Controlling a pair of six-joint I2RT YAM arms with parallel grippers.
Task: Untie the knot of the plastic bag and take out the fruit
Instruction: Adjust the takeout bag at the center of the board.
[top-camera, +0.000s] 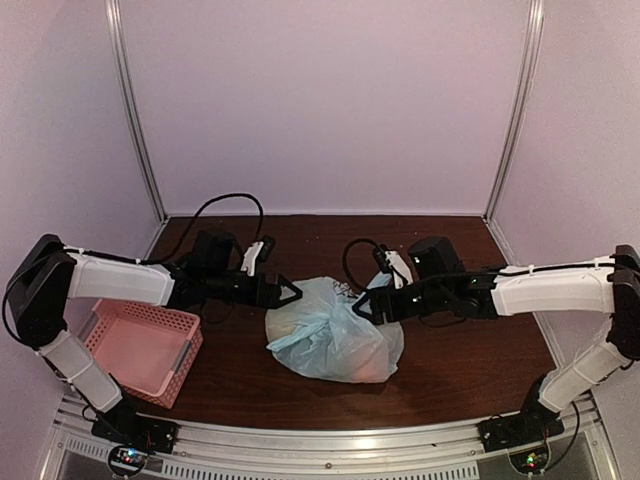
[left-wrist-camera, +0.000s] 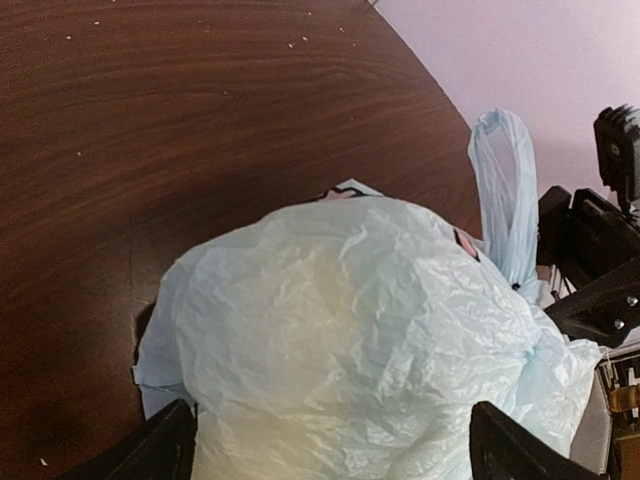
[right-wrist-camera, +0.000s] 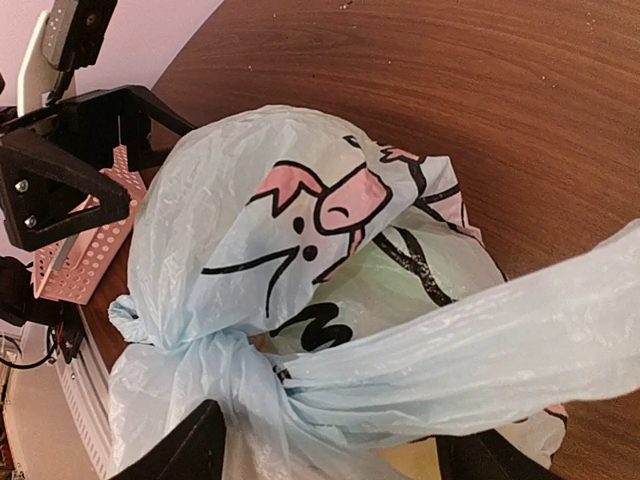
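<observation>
The pale blue plastic bag (top-camera: 330, 340) lies tied on the dark wooden table, with a pink and black cartoon print (right-wrist-camera: 320, 215) on its side. Its knot (right-wrist-camera: 225, 360) sits low between the fingers of my right gripper (right-wrist-camera: 330, 460), which stands open around it. One handle loop (right-wrist-camera: 500, 340) stretches away to the right. The fruit (right-wrist-camera: 400, 280) shows only as pale green and yellowish shapes through the plastic. My left gripper (left-wrist-camera: 335, 455) is open, its fingers (left-wrist-camera: 160, 450) straddling the bag's bulging side (left-wrist-camera: 350, 330). A handle loop (left-wrist-camera: 505, 190) stands upright beyond it.
A pink perforated basket (top-camera: 140, 345) sits at the table's left front, beside the left arm. Pale walls close in the back and sides. The two grippers face each other across the bag, the left gripper (top-camera: 288, 292) close to the right gripper (top-camera: 365, 305).
</observation>
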